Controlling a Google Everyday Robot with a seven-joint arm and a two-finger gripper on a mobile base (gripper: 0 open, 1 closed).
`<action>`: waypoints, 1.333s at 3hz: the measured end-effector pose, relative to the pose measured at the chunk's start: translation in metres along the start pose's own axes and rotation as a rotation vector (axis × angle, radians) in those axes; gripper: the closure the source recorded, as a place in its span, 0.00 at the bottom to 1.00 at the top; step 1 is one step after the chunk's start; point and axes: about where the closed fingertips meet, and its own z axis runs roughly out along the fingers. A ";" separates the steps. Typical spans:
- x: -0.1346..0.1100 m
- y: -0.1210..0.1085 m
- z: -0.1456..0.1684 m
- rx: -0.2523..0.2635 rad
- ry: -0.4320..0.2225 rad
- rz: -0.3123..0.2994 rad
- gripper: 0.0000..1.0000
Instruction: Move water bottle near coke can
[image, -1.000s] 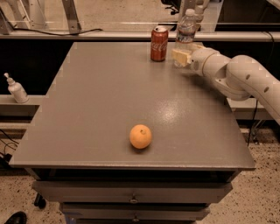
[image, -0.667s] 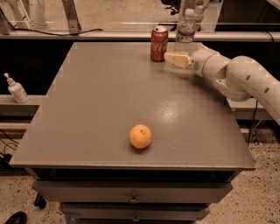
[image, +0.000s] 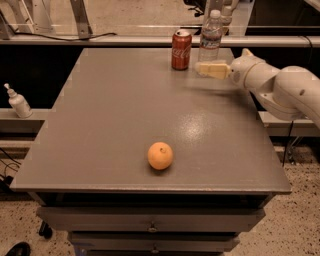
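Note:
The water bottle (image: 210, 36), clear with a white cap and a blue-and-white label, stands upright at the table's far edge. The red coke can (image: 181, 49) stands upright just left of it, with a small gap between them. My gripper (image: 211, 69) is low over the table just in front of the bottle's base, reaching in from the right on the white arm (image: 280, 87). It points left toward the can. The bottle's lower part is partly hidden behind the gripper, and I cannot tell whether they touch.
An orange (image: 160, 155) lies near the front middle of the grey table (image: 115, 115). A small white pump bottle (image: 18, 101) stands on a ledge left of the table. A rail and shelf run behind the far edge. Drawers sit below the front edge.
The gripper has shifted slightly right and toward the near side, away from the can. The bottle, can and orange have not moved.

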 end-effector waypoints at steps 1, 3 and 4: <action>-0.017 -0.015 -0.036 0.005 -0.012 -0.013 0.00; -0.041 -0.022 -0.097 -0.134 0.044 -0.044 0.00; -0.037 0.000 -0.100 -0.223 0.064 -0.046 0.00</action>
